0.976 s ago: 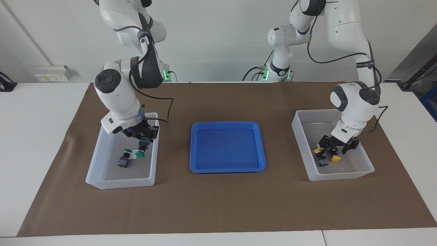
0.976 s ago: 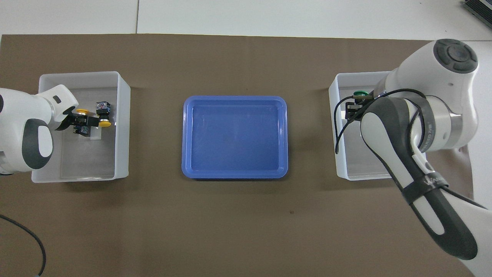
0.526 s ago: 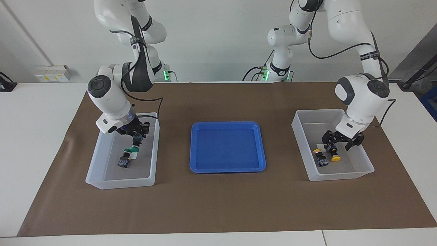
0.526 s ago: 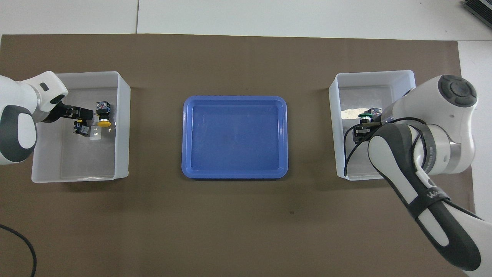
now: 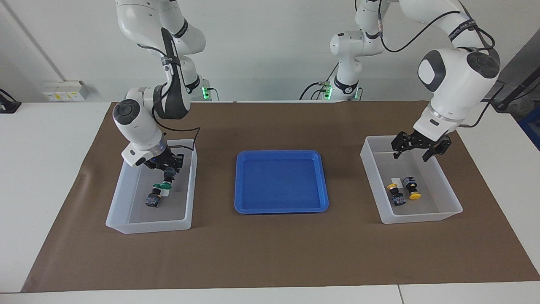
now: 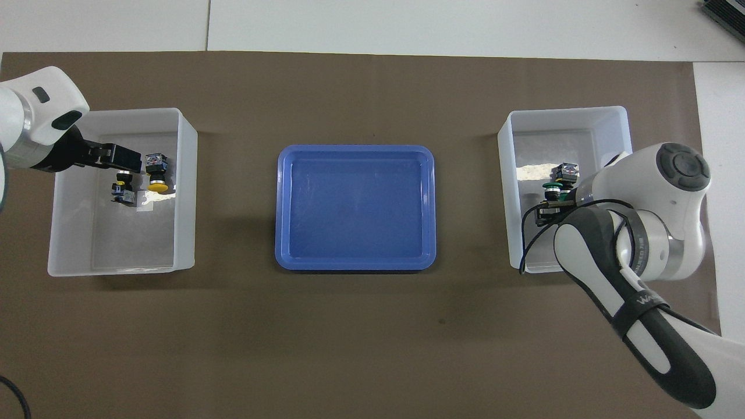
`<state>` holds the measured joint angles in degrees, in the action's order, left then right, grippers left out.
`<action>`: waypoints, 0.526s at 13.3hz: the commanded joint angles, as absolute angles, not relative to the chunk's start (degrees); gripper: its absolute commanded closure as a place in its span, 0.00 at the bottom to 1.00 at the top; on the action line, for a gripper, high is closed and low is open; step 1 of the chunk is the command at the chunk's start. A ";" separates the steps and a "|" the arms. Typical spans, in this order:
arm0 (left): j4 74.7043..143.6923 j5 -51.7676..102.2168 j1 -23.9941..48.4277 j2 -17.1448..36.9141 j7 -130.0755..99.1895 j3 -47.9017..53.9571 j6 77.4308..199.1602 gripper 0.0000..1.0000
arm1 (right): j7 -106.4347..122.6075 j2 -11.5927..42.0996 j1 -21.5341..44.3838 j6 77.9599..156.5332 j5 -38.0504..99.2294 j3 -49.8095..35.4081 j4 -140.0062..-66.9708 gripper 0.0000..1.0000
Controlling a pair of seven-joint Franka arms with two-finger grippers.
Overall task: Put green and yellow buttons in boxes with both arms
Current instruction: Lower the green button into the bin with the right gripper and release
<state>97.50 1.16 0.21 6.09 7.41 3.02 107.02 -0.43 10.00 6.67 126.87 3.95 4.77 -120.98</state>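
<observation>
Brown paper covers the white worktop [image 5: 42,177], with a shallow blue plastic tray [image 5: 281,181] at its middle.
Two translucent white plastic boxes flank it: the box at the left arm's end [image 5: 411,179] holds both yellow-capped buttons [image 5: 404,192], and the left gripper [image 5: 420,148] hangs above them, jaws apart. In the box at the right arm's end [image 5: 152,188], the right gripper [image 5: 169,171] sits low over two green-capped buttons [image 5: 159,190]; its jaws cannot be made out.
</observation>
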 commanded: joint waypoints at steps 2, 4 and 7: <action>96.86 1.93 4.21 -1.30 0.81 2.46 98.37 0.00 | -1.22 8.00 6.77 127.01 4.40 3.87 -119.73 0.00; 96.77 2.02 5.27 -3.33 -0.79 2.46 95.73 0.00 | -1.41 6.42 6.77 125.95 3.35 3.87 -116.91 0.00; 93.01 1.93 5.27 -2.90 -0.53 2.29 91.59 0.00 | -1.14 2.74 5.81 122.18 1.07 4.22 -112.86 0.00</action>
<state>96.01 1.21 4.87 -3.53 -0.14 3.12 94.43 -0.62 5.71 7.00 125.35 3.30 4.41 -114.84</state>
